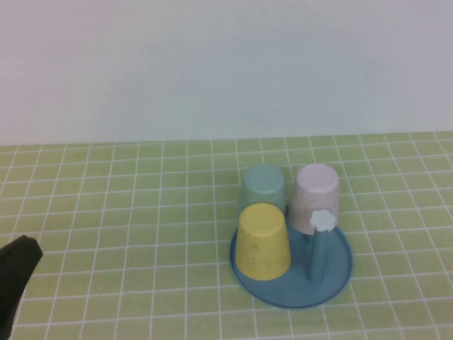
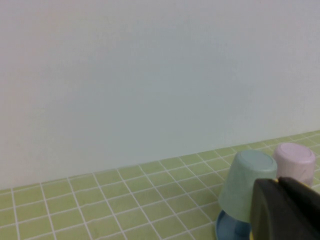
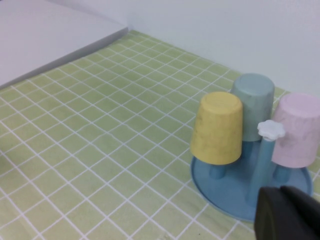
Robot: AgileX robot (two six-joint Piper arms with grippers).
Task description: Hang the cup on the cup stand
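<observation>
Sitting upside down on a post of the stand (image 1: 333, 280), the yellow cup (image 1: 262, 241) occupies the lower centre of the high view, already hung at the stand's left front. Behind it, a teal cup (image 1: 263, 187) is inverted on another post, and a pink cup (image 1: 317, 197) is inverted on a third to the right of that. 1 post (image 1: 320, 251) is bare, its white flower knob (image 1: 323, 220) showing just in front of the pink cup's lower edge. The stand's round blue base rests on a green tiled table (image 1: 127, 212) crossed by white grid lines, with a plain pale wall (image 1: 212, 64) filling the upper half of the frame.

At the lower left edge of the high view a dark piece of the left arm (image 1: 18, 273) is visible, well apart from the stand. The left gripper (image 2: 285, 210) shows as a dark shape at the lower right of the left wrist view, fingers closed together and empty, with the teal and pink cups beyond it. The right gripper (image 3: 290, 215) appears at the lower right of the right wrist view, likewise closed on nothing, near the blue base and touching no cup.
</observation>
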